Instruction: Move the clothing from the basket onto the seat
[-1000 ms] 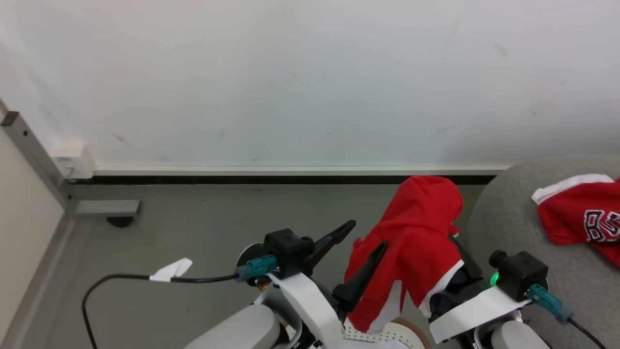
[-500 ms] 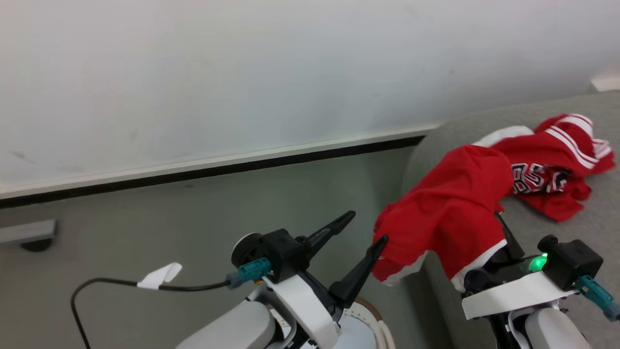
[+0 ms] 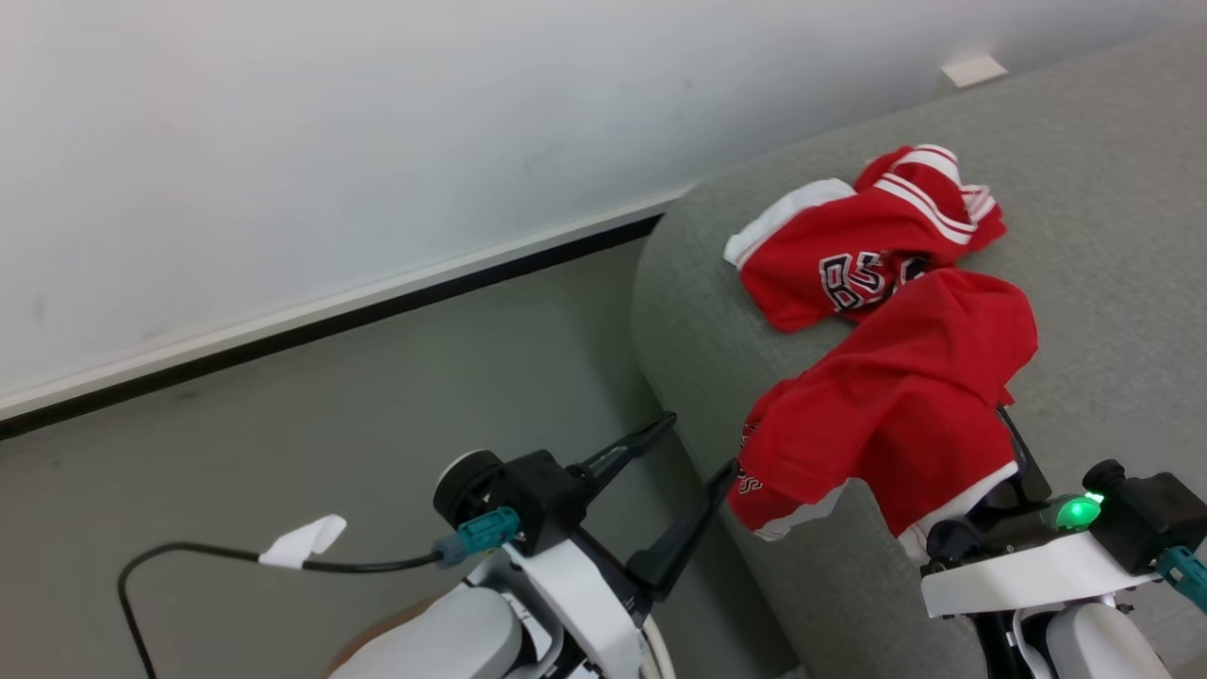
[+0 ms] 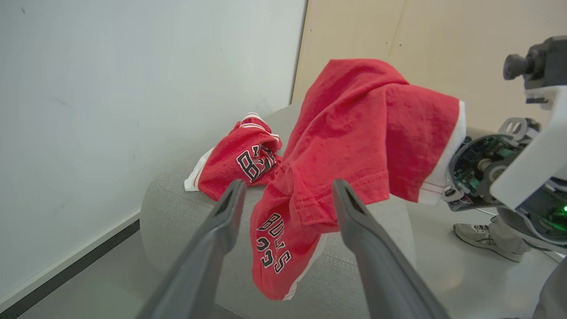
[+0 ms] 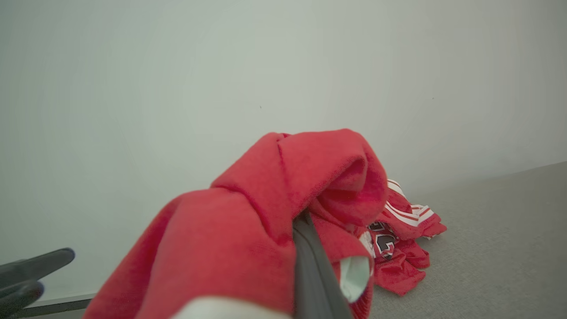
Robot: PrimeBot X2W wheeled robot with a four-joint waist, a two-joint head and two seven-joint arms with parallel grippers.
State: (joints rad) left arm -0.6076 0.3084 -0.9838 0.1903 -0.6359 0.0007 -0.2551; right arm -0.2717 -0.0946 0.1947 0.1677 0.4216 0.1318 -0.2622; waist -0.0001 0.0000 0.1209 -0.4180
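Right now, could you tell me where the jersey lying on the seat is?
The crumpled jersey sits upper right in the head view, on the grey seat, just beyond the carried jersey.

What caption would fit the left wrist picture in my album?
Seen between the open left jaws, a red jersey drapes the right jaws above the grey seat, where a second jersey lies.

the left end effector point(image 4: 288, 186) holds its two dark fingers point(image 4: 208, 248) spread wide apart. just beyond the fingertips a red jersey point(image 4: 363, 128) hangs from the right arm's closed fingers, its lettered end dangling in front of the grey seat point(image 4: 172, 199). farther out, toward the white wall point(image 4: 110, 88), a second jersey point(image 4: 234, 159) lies crumpled on that seat. off to the right a person's shoe point(image 4: 483, 235) rests on the floor point(image 4: 443, 274).
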